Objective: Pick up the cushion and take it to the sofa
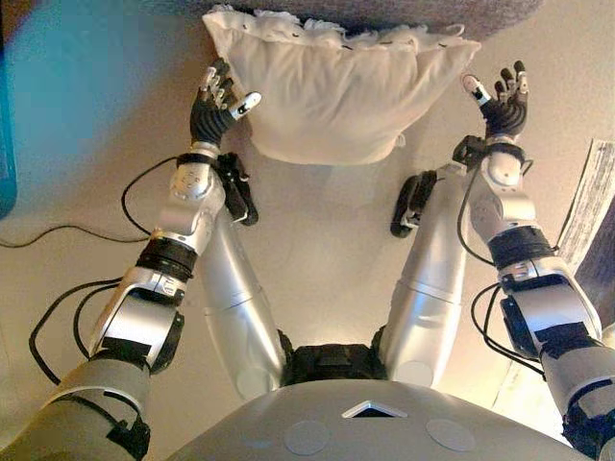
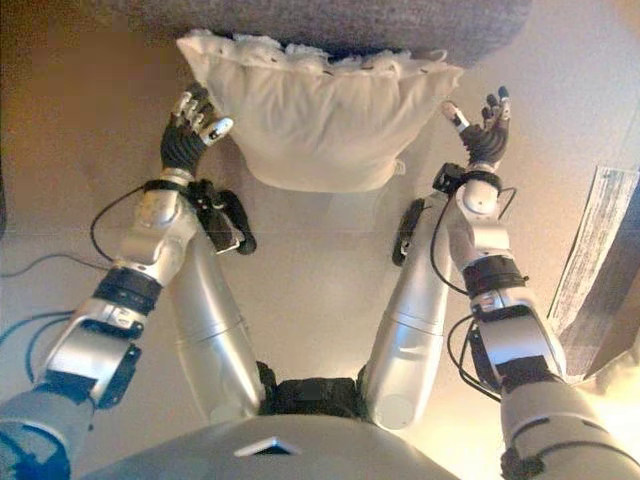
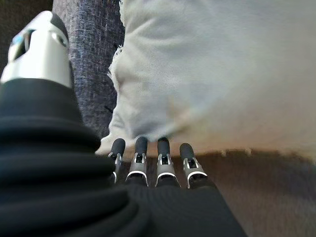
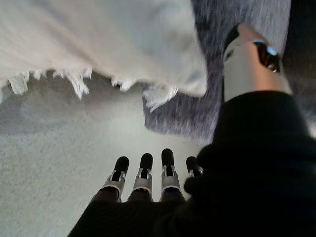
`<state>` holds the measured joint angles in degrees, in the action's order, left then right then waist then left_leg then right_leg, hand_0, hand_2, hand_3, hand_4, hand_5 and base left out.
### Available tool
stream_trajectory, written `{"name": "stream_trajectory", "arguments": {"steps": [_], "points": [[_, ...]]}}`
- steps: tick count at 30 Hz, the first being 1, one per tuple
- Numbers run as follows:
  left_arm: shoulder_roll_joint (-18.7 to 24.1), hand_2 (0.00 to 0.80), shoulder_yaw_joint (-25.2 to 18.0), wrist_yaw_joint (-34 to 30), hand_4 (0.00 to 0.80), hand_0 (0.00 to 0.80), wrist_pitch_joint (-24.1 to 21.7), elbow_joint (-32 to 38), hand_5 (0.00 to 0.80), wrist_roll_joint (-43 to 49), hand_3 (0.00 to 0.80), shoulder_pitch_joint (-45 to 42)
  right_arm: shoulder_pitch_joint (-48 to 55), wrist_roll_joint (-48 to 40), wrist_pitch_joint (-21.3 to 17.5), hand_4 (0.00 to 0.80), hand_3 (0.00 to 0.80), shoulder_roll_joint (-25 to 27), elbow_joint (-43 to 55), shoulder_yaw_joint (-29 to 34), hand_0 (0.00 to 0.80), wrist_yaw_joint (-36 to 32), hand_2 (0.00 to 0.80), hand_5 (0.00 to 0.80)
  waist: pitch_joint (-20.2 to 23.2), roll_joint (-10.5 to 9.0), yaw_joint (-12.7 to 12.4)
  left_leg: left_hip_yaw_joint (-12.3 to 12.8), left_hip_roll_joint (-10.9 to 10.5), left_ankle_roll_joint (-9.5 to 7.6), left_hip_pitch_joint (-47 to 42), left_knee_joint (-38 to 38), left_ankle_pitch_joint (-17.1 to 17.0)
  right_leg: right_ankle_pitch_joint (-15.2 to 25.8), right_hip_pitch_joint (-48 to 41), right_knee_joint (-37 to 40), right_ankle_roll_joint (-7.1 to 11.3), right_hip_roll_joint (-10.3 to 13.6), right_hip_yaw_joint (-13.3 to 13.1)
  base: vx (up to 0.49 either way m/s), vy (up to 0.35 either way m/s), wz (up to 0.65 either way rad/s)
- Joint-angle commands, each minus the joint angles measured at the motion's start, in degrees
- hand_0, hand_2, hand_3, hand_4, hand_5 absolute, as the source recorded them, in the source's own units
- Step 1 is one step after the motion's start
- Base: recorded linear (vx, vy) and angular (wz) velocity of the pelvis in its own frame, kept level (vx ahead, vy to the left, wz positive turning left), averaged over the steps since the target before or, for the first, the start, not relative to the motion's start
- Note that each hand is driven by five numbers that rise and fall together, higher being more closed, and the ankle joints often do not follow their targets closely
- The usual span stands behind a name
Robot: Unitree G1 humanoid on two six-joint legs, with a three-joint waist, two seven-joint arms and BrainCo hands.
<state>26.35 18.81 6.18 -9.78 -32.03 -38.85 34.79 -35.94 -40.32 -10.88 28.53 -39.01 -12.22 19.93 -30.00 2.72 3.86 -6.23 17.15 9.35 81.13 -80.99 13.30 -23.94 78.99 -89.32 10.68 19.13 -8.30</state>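
The cushion (image 1: 332,91) leans on the sofa (image 1: 423,14), its long axis running side to side between both hands; the left hand (image 1: 216,101) touches its edge, the right hand (image 1: 502,101) stands just apart; both spread, holding nothing.

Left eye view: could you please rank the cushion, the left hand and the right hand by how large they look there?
1. Cushion, by far the largest.
2. Left hand and right hand look about alike, so no ranking between them.

Cushion (image 1: 332,91): matt cream cloth, frayed fringe edges. Sofa (image 3: 94,64): rough grey woven fabric. Floor (image 1: 327,240): smooth beige, slight sheen.
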Motion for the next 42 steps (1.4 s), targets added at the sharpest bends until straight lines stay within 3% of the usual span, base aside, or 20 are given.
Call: {"name": "stream_trajectory", "arguments": {"steps": [1, 5, 9, 12, 16, 20, 25, 27, 32, 38, 42], "points": [[0.85, 0.000, -1.06, -3.74, 0.000, 0.000, 0.89, -3.99, 0.000, -4.49, 0.000, 3.43, 0.22, -6.57, 0.28, 0.000, 0.000, 1.03, 0.59, 0.85, 0.000, -12.54, 0.000, 0.000, 1.07, 0.38, 0.55, 3.37, 1.52, -5.23, -1.34, -10.02, 13.01, 5.41, 0.60, 3.93, -4.83, 0.84, 1.58, 0.067, -0.024, -0.01], [1.95, 0.000, -0.90, -0.40, 0.000, 0.000, 2.44, -5.99, 0.000, -3.60, 0.000, 5.12, -1.14, -5.92, 1.65, 0.000, 0.000, 0.47, -0.87, -1.52, 0.000, -21.83, 0.000, 0.000, 1.43, 0.04, 0.24, 2.73, 1.49, -5.05, -0.62, -11.99, 13.13, 5.23, 1.46, 2.09, -5.06, 1.28, 1.36, 0.082, -0.044, -0.01], [2.87, 0.000, -0.79, 1.75, 0.000, 0.000, 4.08, -7.42, 0.000, -2.97, 0.000, 6.38, -3.40, -4.37, 3.13, 0.000, 0.000, 0.85, -3.96, -3.85, 0.000, -24.24, 0.000, 0.000, 1.62, 0.04, -0.28, 1.87, 1.31, -4.88, 0.49, -14.10, 13.43, 4.74, 2.72, -0.23, -5.41, 1.73, 0.61, 0.050, -0.034, 0.05], [2.89, 0.000, -0.48, 3.72, 0.000, 0.000, 4.63, -8.19, 0.000, -3.70, 0.000, 7.26, -5.62, -3.83, 4.49, 0.000, 0.000, 0.89, -5.15, -5.13, 0.000, -23.62, 0.000, 0.000, 1.31, 0.05, -0.61, 1.22, 1.15, -4.78, 1.43, -15.39, 13.77, 4.44, 3.70, -1.39, -5.60, 1.90, 0.33, 0.006, -0.007, 0.02], [2.61, 0.000, -1.88, 9.12, 0.000, 0.000, -0.06, -9.43, 0.000, -5.20, 0.000, 8.74, -8.21, -2.52, 5.34, 0.000, 0.000, 0.10, -7.17, -6.40, 0.000, -23.15, 0.000, 0.000, 0.83, 0.01, -1.04, 0.58, 0.73, -4.56, 2.54, -16.52, 14.41, 4.03, 4.95, -2.49, -5.68, 2.02, -0.12, -0.016, -0.011, 0.03], [1.79, 0.000, -2.99, 17.27, 0.000, 0.000, -6.26, -6.71, 0.000, 7.50, 0.000, 6.07, -7.63, -2.34, 5.89, 0.000, 0.000, -0.24, -6.62, -6.61, 0.000, -20.25, 0.000, 0.000, 0.76, 0.22, -2.13, 0.23, -0.54, -4.20, 3.53, -17.19, 15.12, 3.62, 5.93, -3.26, -5.73, 2.35, -0.38, -0.022, -0.031, 0.08], [0.47, 0.000, -3.57, 25.10, 0.000, 0.000, -3.46, -5.96, 0.000, 15.86, 0.000, 1.71, -6.41, -2.91, 5.41, 0.000, 0.000, -0.52, -7.25, -5.64, 0.000, -19.20, 0.000, 0.000, 0.83, 0.42, -3.27, 0.05, -1.81, -3.91, 4.37, -18.00, 15.73, 3.29, 6.81, -4.24, -5.48, 2.73, -0.34, -0.020, -0.006, 0.09], [-0.19, 0.000, -3.41, 25.84, 0.000, 0.000, -1.49, -6.94, 0.000, 14.54, 0.000, 0.96, -6.37, -3.14, 5.54, 0.000, 0.000, -0.64, -7.51, -5.39, 0.000, -19.12, 0.000, 0.000, 0.86, 0.33, -3.50, -0.15, -2.09, -3.83, 4.82, -18.47, 15.76, 3.25, 7.23, -4.83, -5.38, 2.88, -0.47, -0.018, -0.007, 0.10], [-0.42, 0.000, -2.58, 22.27, 0.000, 0.000, 1.81, -10.12, 0.000, 13.11, 0.000, 1.81, -7.34, -3.02, 6.41, 0.000, 0.000, -0.76, -8.08, -5.62, 0.000, -19.54, 0.000, 0.000, 0.86, 0.03, -3.32, -0.40, -2.20, -3.90, 5.80, -19.97, 15.90, 3.46, 8.27, -6.02, -5.29, 3.02, -0.78, -0.016, 0.012, 0.08], [1.58, 0.000, 1.47, 10.73, 0.000, 0.000, 8.69, -12.86, 0.000, 8.29, 0.000, 7.55, -9.91, -3.01, 8.60, 0.000, 0.000, 0.16, -7.10, -7.01, 0.000, -21.41, 0.000, 0.000, 0.74, -0.17, -2.13, -0.65, -1.23, -3.96, 6.25, -21.51, 16.27, 4.29, 8.86, -6.21, -4.95, 3.18, -1.54, -0.021, 0.043, 0.00], [2.49, 0.000, 3.36, 4.21, 0.000, 0.000, 9.84, -13.02, 0.000, 3.83, 0.000, 10.46, -10.76, -2.79, 9.66, 0.000, 0.000, 0.52, -6.59, -8.07, 0.000, -23.01, 0.000, 0.000, 0.67, 0.05, -1.35, -0.65, -0.67, -4.04, 6.36, -22.77, 16.94, 4.78, 9.04, -6.17, -4.88, 3.20, -2.37, -0.003, 0.079, -0.10]]}}
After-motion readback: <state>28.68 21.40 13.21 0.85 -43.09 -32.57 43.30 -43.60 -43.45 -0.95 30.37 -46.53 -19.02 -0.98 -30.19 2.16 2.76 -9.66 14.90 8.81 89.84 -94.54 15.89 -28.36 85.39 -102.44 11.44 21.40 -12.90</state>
